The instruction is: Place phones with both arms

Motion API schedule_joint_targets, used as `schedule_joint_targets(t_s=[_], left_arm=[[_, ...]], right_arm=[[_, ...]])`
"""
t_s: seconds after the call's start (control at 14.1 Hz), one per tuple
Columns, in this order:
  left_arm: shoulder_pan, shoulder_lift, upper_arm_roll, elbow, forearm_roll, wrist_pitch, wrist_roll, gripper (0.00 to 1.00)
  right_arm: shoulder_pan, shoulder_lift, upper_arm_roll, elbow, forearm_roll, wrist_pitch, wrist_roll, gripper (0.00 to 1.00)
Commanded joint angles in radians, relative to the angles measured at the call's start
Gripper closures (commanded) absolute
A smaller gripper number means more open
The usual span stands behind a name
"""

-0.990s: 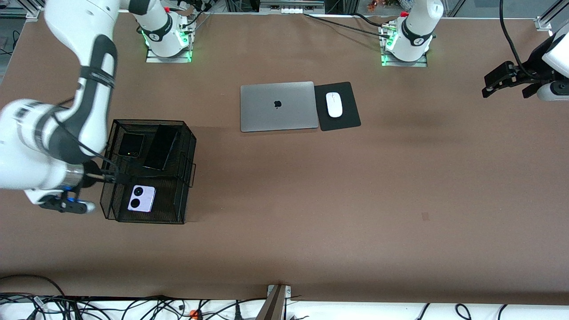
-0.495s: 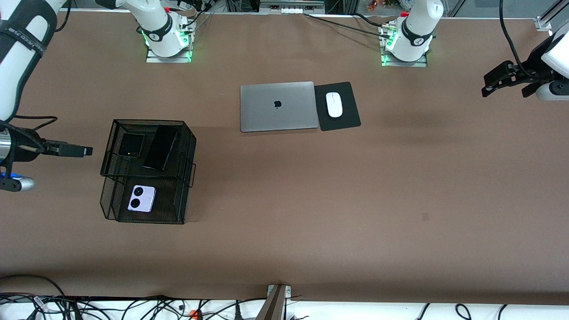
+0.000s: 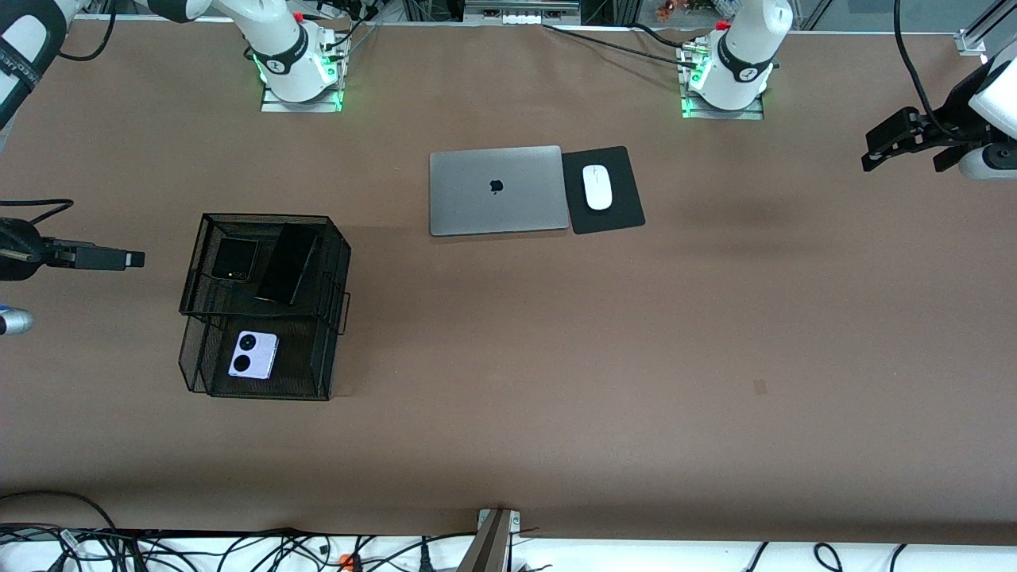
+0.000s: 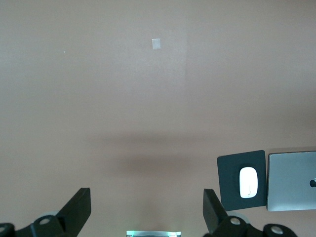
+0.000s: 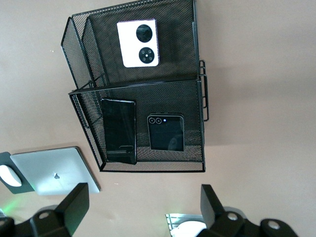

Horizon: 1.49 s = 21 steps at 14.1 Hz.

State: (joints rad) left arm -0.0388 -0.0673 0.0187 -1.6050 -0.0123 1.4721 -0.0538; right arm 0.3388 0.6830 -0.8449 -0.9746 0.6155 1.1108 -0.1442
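Phones all in the mesh rack [image 3: 338, 262]: flip phone [image 3: 234, 258] and slab [image 3: 287, 263] on top, lavender phone [image 3: 253, 354] below. I see left gripper [image 3: 894, 143] and right gripper [image 3: 119, 259] both spread, empty, over table ends.

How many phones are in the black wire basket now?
3. The small black flip phone and the long black phone lie side by side on the upper shelf; the lavender phone lies on the lower shelf, nearer the front camera. None seems hidden.
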Motion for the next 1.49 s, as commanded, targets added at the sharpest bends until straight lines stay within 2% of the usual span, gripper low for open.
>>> schedule_joint_targets(t_s=[0.0,0.14,0.35,0.42,0.5,0.64,0.71,0.99,1.13,1.27,1.41], left_arm=[[0.007,-0.003,0.001,0.017,-0.008,-0.021,0.011,0.00],[0.007,-0.003,0.001,0.017,-0.008,-0.023,0.011,0.00],[0.007,-0.003,0.003,0.017,-0.008,-0.024,0.011,0.00],[0.007,-0.003,0.003,0.017,-0.008,-0.023,0.011,0.00],[0.007,-0.003,0.003,0.017,-0.008,-0.023,0.011,0.00],[0.007,-0.003,0.003,0.017,-0.008,-0.023,0.011,0.00],[0.007,-0.003,0.003,0.017,-0.008,-0.023,0.011,0.00],[0.007,-0.003,0.003,0.017,-0.008,-0.023,0.011,0.00],[0.007,-0.003,0.000,0.017,-0.008,-0.024,0.011,0.00],[0.007,-0.003,0.000,0.017,-0.008,-0.024,0.011,0.00],[0.007,-0.003,0.001,0.017,-0.008,-0.024,0.011,0.00]], right_arm=[[-0.128,0.000,0.189,0.100,-0.083,-0.028,0.030,0.00],[-0.234,-0.049,0.399,0.116,-0.194,-0.023,0.093,0.00],[-0.378,-0.092,0.762,0.109,-0.475,-0.002,0.124,0.00],[-0.401,-0.106,0.833,0.105,-0.541,0.023,0.124,0.00],[-0.412,-0.121,0.854,0.073,-0.559,0.038,0.124,0.00],[-0.417,-0.181,0.857,-0.028,-0.562,0.093,0.124,0.00],[-0.417,-0.236,0.857,-0.121,-0.562,0.150,0.124,0.00],[-0.416,-0.526,0.859,-0.616,-0.566,0.485,0.124,0.00],[-0.409,-0.618,0.859,-0.783,-0.568,0.639,0.123,0.00],[-0.409,-0.645,0.860,-0.834,-0.585,0.714,0.123,0.00],[-0.408,-0.632,0.862,-0.800,-0.608,0.718,0.121,0.00]])
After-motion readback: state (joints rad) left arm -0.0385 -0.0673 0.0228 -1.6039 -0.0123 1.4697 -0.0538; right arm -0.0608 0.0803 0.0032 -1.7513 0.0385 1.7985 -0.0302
